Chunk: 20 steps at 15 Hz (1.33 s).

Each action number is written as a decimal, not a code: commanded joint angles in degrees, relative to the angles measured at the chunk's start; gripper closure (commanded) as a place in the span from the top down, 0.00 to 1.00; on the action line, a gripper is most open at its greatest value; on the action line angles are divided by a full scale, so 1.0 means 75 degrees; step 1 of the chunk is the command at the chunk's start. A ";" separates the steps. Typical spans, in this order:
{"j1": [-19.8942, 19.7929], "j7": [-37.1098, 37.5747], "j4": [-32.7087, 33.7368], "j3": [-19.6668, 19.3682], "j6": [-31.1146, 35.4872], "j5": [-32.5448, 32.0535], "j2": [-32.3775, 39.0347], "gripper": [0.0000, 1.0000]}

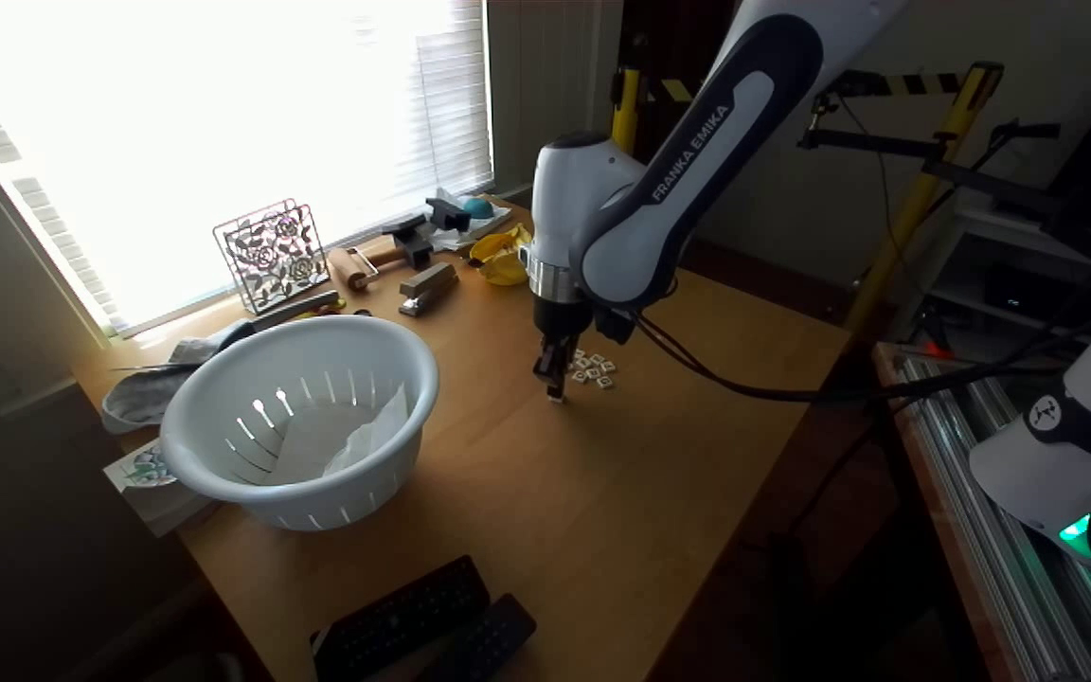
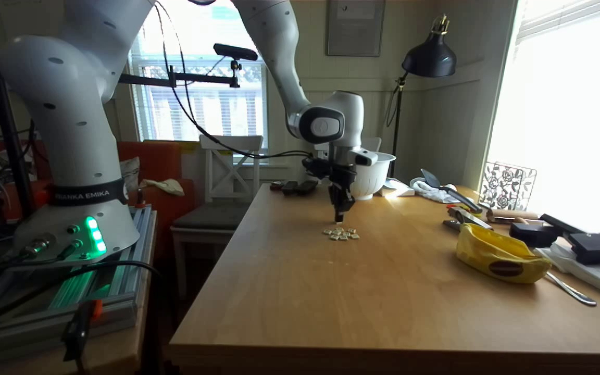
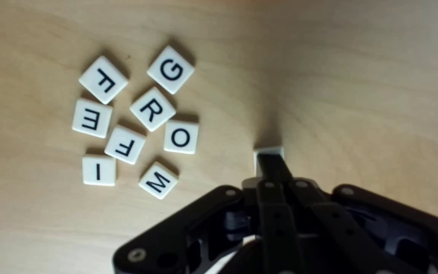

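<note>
Going left to right across your wrist view, the surface [image 3: 356, 95] carries at far left a rough column of lettered tiles: the upper F tile [image 3: 103, 80], the E tile [image 3: 92, 118] below it, and the I tile [image 3: 99, 170] lowest. Next come the lower F tile [image 3: 125, 144], the R tile [image 3: 153, 109], the M tile [image 3: 158, 180], the G tile [image 3: 170, 70] and the O tile [image 3: 181, 137], set at mixed angles, some touching or just beside one another. Further right, apart from that group, sits the single tile [image 3: 266, 150], its letter hidden. You have the fingers [image 3: 274, 167] drawn together, their tips over this tile and covering most of its face; whether they press on it or stand just above, you cannot establish here. The governing relation, as judged: the single tile lies directly under your fingers, with the group off to their left. What shows of it gives no clear long axis, and yours is the only arm [image 2: 282, 57] present. In an exterior view, the fingers point down, the white colander [image 2: 375, 177] stands behind and to the right, and a yellow pouch [image 2: 500, 255] rests at far right.
</note>
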 commanded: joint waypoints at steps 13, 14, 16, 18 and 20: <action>0.0070 0.0402 -0.0042 0.0006 0.0113 0.0222 -0.0107 0.00; 0.0070 0.0405 -0.0088 -0.0002 0.0181 0.0220 -0.0141 0.00; 0.0007 0.0311 -0.0213 0.0047 0.0346 0.0253 -0.0235 0.00; -0.0032 0.0290 -0.0339 0.0074 0.0468 0.0279 -0.0318 0.00; -0.0009 0.0306 -0.0490 0.0016 0.0469 0.0217 -0.0444 0.00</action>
